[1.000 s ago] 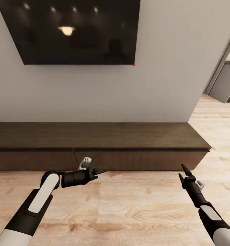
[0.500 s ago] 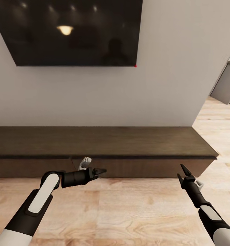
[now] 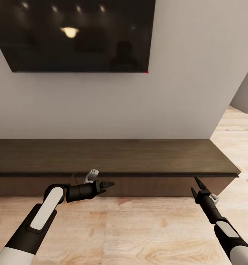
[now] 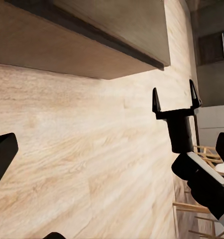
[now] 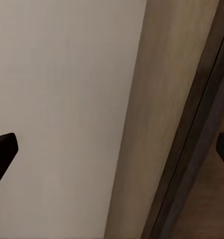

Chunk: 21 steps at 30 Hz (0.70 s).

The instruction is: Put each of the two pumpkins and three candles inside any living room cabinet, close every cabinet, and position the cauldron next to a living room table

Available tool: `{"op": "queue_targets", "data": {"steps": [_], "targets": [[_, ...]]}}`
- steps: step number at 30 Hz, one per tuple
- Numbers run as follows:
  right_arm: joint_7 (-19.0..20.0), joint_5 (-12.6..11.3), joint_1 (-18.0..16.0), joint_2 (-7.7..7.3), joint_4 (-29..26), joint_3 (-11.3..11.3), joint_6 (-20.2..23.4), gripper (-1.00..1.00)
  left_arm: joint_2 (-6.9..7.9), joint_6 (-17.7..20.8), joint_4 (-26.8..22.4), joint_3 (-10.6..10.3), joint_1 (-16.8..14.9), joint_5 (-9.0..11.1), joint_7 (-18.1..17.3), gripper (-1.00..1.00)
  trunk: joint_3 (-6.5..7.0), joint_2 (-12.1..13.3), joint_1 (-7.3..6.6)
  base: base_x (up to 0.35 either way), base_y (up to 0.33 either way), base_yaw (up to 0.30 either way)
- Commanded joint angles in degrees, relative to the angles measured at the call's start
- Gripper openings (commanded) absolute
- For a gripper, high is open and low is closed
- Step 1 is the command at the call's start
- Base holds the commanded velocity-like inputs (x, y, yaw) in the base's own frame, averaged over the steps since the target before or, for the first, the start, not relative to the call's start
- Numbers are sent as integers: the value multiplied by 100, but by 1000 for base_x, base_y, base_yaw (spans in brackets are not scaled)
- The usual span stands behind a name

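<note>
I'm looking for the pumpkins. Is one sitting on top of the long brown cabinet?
No, the head view shows the cabinet with a bare flat top.

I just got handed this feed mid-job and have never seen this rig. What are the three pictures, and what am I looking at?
You are driving a two-armed robot. The head view looks down over both arms at a long dark wood cabinet against a wall, with a black screen hung above it and pale wood floor below. The left gripper points sideways along the cabinet front; the right gripper points up toward it. Both are open and hold nothing. The other two pictures come from cameras on each wrist: the left one sees the floor, the cabinet's front and top and the right gripper; the right one sees wall and cabinet edge.
</note>
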Motion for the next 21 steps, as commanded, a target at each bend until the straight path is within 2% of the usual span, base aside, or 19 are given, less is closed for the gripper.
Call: {"op": "queue_targets", "data": {"steps": [1, 21], "targets": [[11, -46, -4, -1, 4, -6, 53, 100, 3, 9, -1, -4, -4, -46, -46, 100, -4, -2, 0, 67, 0, 0], [-267, -62, -4, 8, 4, -8, 53, 100, -6, 9, -5, 1, 0, -51, -44, 100, -4, -2, 0, 68, 0, 0]]}}
